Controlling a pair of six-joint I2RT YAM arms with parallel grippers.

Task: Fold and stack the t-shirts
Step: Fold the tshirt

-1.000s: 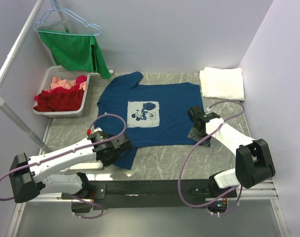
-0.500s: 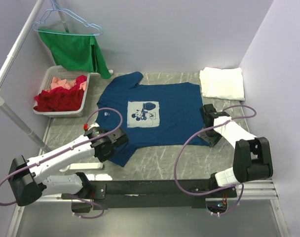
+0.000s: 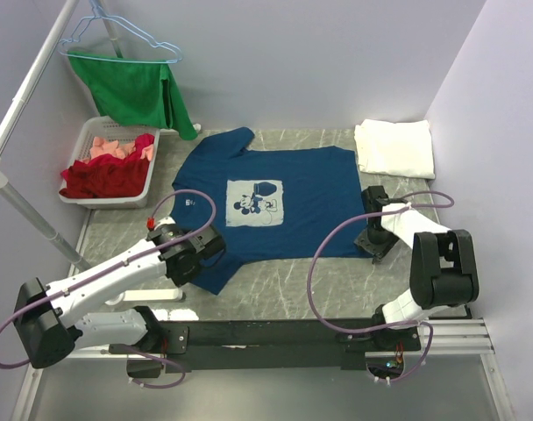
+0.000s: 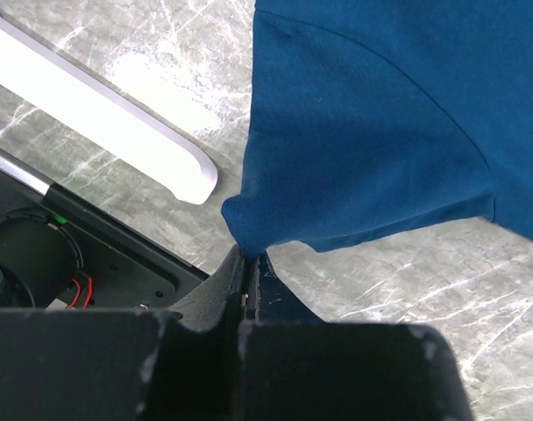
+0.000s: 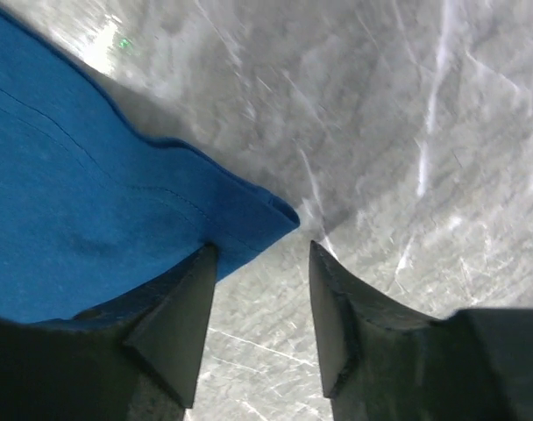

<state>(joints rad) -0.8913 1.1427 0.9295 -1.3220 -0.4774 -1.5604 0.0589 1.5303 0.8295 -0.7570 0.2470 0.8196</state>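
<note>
Right gripper [image 5: 259, 253] has moved: shirt [image 5: 91, 219] corner now at its part-open, empty jaws; left gripper [image 4: 247, 261] pinches the sleeve. Seat corner deeper before closing.

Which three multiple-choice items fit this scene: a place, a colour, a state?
1. Where on the table does the folded white t-shirt lie? A) far right corner B) near left edge C) middle
2. What colour is the cloth on the hanger? A) red B) green C) white
3. How is the left gripper? A) open wide B) shut on the navy t-shirt C) out of view
Answers: 1 A, seen from above; 2 B, green cloth hangs far left; 3 B, its wrist view shows closed jaws pinching blue fabric.
</note>
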